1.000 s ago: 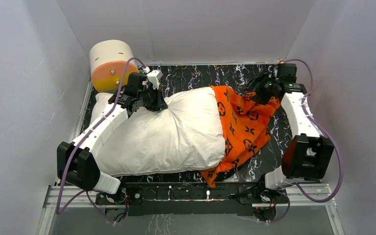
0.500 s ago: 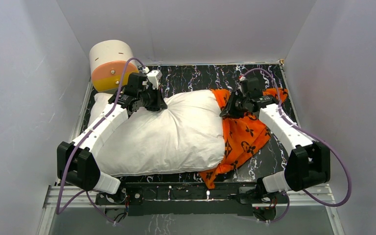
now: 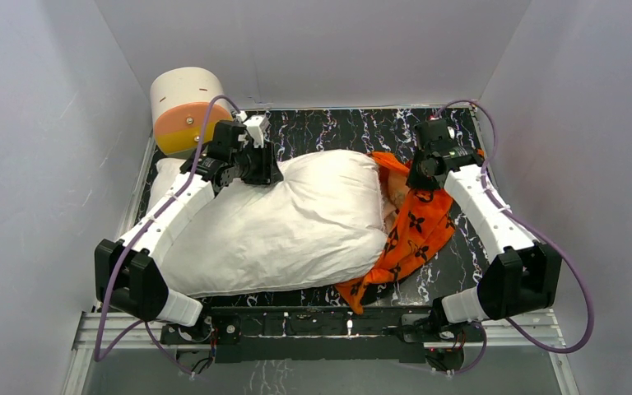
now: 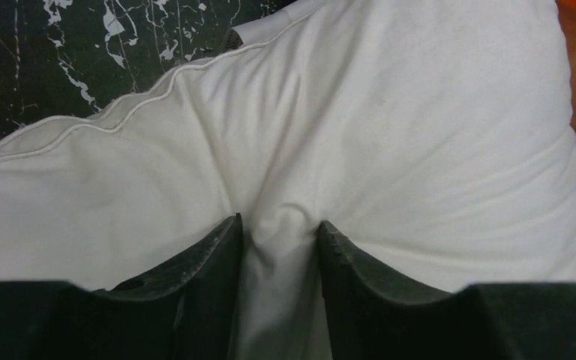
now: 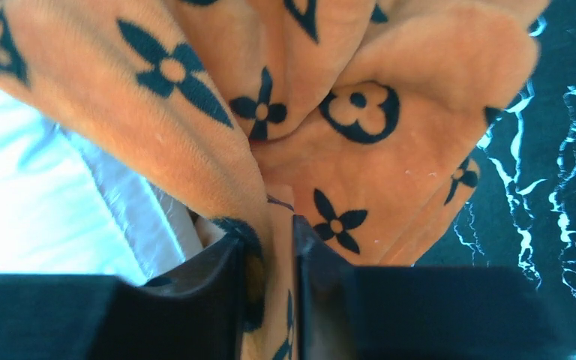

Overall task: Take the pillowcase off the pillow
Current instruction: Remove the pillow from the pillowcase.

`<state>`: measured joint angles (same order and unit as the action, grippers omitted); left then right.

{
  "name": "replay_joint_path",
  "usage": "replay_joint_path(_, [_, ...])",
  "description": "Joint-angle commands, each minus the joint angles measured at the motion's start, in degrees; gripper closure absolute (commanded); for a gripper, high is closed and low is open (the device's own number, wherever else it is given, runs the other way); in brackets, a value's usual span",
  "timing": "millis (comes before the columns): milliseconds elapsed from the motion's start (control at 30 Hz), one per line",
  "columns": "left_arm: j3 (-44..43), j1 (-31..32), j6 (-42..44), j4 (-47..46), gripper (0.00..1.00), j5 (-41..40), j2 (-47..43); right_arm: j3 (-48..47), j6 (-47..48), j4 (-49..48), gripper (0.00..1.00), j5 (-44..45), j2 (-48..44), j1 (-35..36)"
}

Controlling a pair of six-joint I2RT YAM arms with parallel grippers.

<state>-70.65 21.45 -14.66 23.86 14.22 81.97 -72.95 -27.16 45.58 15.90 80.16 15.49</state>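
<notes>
The white pillow (image 3: pixel 280 222) lies across the dark marbled floor, almost wholly bare. The orange pillowcase (image 3: pixel 415 230) with black motifs hangs bunched at the pillow's right end and covers only that edge. My left gripper (image 3: pixel 273 171) is partly open around a pinch of pillow fabric at the far left top edge; in the left wrist view a fold of the white pillow (image 4: pixel 390 135) sits between the left gripper's (image 4: pixel 279 225) jaws. My right gripper (image 3: pixel 415 177) is shut on a fold of the pillowcase (image 5: pixel 390 150); in the right wrist view orange cloth fills the narrow gap of the right gripper (image 5: pixel 266 229).
A cream-and-orange cylinder (image 3: pixel 183 111) stands at the back left corner, close to my left arm. Grey walls enclose the floor on three sides. Bare marbled floor (image 3: pixel 337 127) shows behind the pillow and to the right of the pillowcase (image 5: pixel 562 150).
My right gripper swung left toward the pillow's right end, then back right, holding the orange cloth. The pillowcase is more bunched and narrower. The left gripper has stayed put.
</notes>
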Motion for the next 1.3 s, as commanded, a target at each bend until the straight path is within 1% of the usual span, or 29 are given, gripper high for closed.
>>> replay_joint_path(0, [-4.4, -1.2, 1.5, 6.3, 0.39, 0.3, -1.2, 1.8, 0.4, 2.2, 0.61, -9.0, -2.3, -1.1])
replay_joint_path(33, [-5.8, -0.9, 1.2, 6.2, 0.3, 1.6, -1.5, 3.1, 0.2, 1.5, 0.55, -11.7, -3.7, -1.1])
replay_joint_path(100, [-8.7, 1.4, 1.7, 6.2, 0.19, 0.6, -2.4, 5.7, -0.5, -0.3, 0.4, -16.9, -7.4, -1.1])
replay_joint_path(133, [-10.2, 4.0, 2.8, 6.2, 0.16, -3.4, -2.8, 6.8, -1.1, -0.9, 0.35, -19.0, -9.0, -1.1])
replay_joint_path(200, [-13.0, 11.2, 5.9, 6.4, 0.11, -10.6, -2.9, 9.0, -2.1, -1.0, 0.29, -20.7, -11.5, -1.1])
replay_joint_path(300, [-16.4, 21.7, 10.2, 6.7, 0.08, -17.6, -1.2, 12.2, -3.4, 1.0, 0.27, -22.2, -14.0, -1.1])
replay_joint_path(400, [-17.5, 31.2, 15.2, 7.3, 0.03, -21.5, 0.8, 17.8, -5.1, 0.9, 0.26, -25.9, -18.1, -1.1])
replay_joint_path(467, [-16.0, 36.2, 19.0, 7.3, 0.02, -20.8, 1.3, 23.0, -7.0, -1.5, 0.26, -30.1, -21.7, -1.1])
replay_joint_path(567, [-13.3, 39.7, 21.0, 7.8, 0.02, -16.6, 1.5, 31.2, -11.6, -4.6, 0.26, -34.8, -27.7, -1.1])
replay_joint_path(600, [-10.3, 41.0, 21.1, 9.5, 0.02, -10.1, 2.0, 37.3, -14.6, -7.1, 0.31, -36.2, -32.3, -1.1])
replay_joint_path(633, [-9.2, 41.7, 21.7, 10.2, 0.02, -7.3, 3.1, 38.8, -16.0, -8.2, 0.41, -35.8, -33.4, -1.1])
replay_joint_path(700, [-8.6, 43.0, 21.9, 11.6, 0.02, -6.9, 5.6, 39.8, -18.2, -8.7, 0.65, -32.3, -34.1, -1.1])
replay_joint_path(733, [-8.5, 44.0, 21.8, 11.9, 0.02, -6.6, 7.5, 39.0, -19.6, -8.3, 0.79, -28.6, -33.9, -1.2])
replay_joint_path(767, [-8.3, 44.9, 21.4, 10.9, 0.02, -5.8, 8.5, 37.6, -20.6, -7.6, 0.87, -24.3, -33.7, -1.2])
replay_joint_path(800, [-8.0, 45.7, 21.4, 9.8, 0.02, -6.5, 9.3, 35.9, -21.3, -7.1, 0.91, -20.4, -33.6, -1.1])
replay_joint_path(833, [-6.9, 46.7, 22.1, 8.7, 0.02, -11.9, 11.6, 33.9, -21.9, -6.6, 0.92, -17.0, -33.5, -1.1])
replay_joint_path(867, [-6.1, 47.1, 22.5, 8.6, 0.09, -17.1, 13.2, 32.9, -22.1, -6.6, 0.93, -16.3, -33.4, -1.1])
replay_joint_path(900, [-5.4, 47.1, 21.9, 8.6, 0.23, -22.3, 14.9, 31.8, -22.1, -6.6, 0.93, -13.6, -33.5, -1.1])
replay_joint_path(933, [-5.1, 47.1, 22.1, 9.8, 0.54, -26.4, 17.4, 30.5, -21.7, -6.7, 0.95, -11.1, -33.4, -1.1])
replay_joint_path(967, [-6.7, 46.8, 21.5, 11.3, 0.9, -28.7, 18.7, 27.7, -19.7, -5.0, 0.97, -3.4, -32.1, -1.1])
replay_joint_path(1000, [-7.3, 46.1, 20.9, 11.4, 1.0, -29.4, 18.6, 25.5, -18.3, -3.2, 0.98, 2.4, -30.8, -1.1])
replay_joint_path(1100, [-9.2, 43.6, 19.4, 10.9, 1.0, -29.4, 16.3, 20.1, -14.8, 0.7, 0.99, 16.7, -26.9, -1.1])
replay_joint_path(1167, [-10.8, 40.6, 18.5, 9.9, 1.0, -27.5, 13.6, 16.1, -13.2, 3.1, 1.0, 24.9, -23.6, -1.2])
replay_joint_path(1233, [-12.4, 36.7, 17.3, 8.0, 1.0, -23.6, 10.3, 13.6, -11.7, 4.5, 1.0, 29.8, -21.6, -1.2])
replay_joint_path(1267, [-13.4, 34.7, 16.6, 6.8, 1.0, -21.6, 8.7, 12.9, -10.6, 4.2, 0.99, 30.8, -21.0, -1.2])
